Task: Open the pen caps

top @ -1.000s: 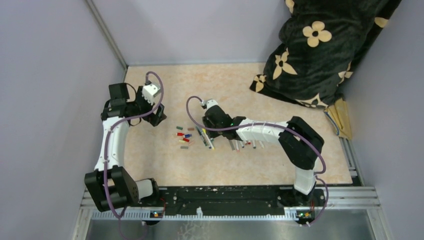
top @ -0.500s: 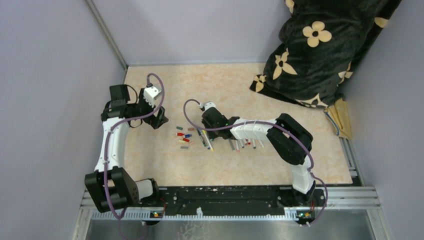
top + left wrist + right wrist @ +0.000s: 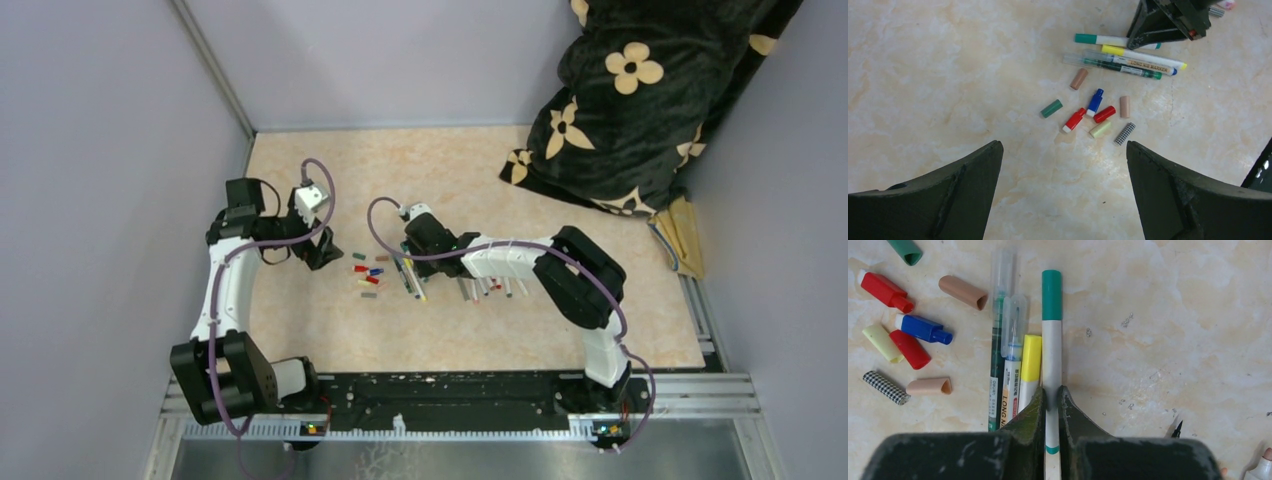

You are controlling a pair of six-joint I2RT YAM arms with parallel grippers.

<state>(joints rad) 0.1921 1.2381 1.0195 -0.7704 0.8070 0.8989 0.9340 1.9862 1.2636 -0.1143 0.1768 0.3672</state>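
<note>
Several loose pen caps [image 3: 1088, 112], in red, blue, green, tan, pale yellow and checked, lie scattered on the marbled table; they also show in the right wrist view as a cluster of caps [image 3: 908, 340]. Beside them lie three pens [image 3: 1010, 355] side by side. My right gripper [image 3: 1052, 392] is shut on the white barrel of a fourth pen [image 3: 1051, 350], whose green cap [image 3: 1051, 295] is still on. My left gripper [image 3: 1063, 145] hangs open over bare table just short of the caps, nothing between its fingers.
More pens [image 3: 490, 288] lie under my right forearm. A black flowered blanket [image 3: 640, 100] fills the back right corner. Grey walls stand on the left and at the back. A metal rail [image 3: 450, 395] runs along the near edge.
My right gripper has closed on the green-capped pen. My left gripper has shifted a little toward the caps and stays open.
</note>
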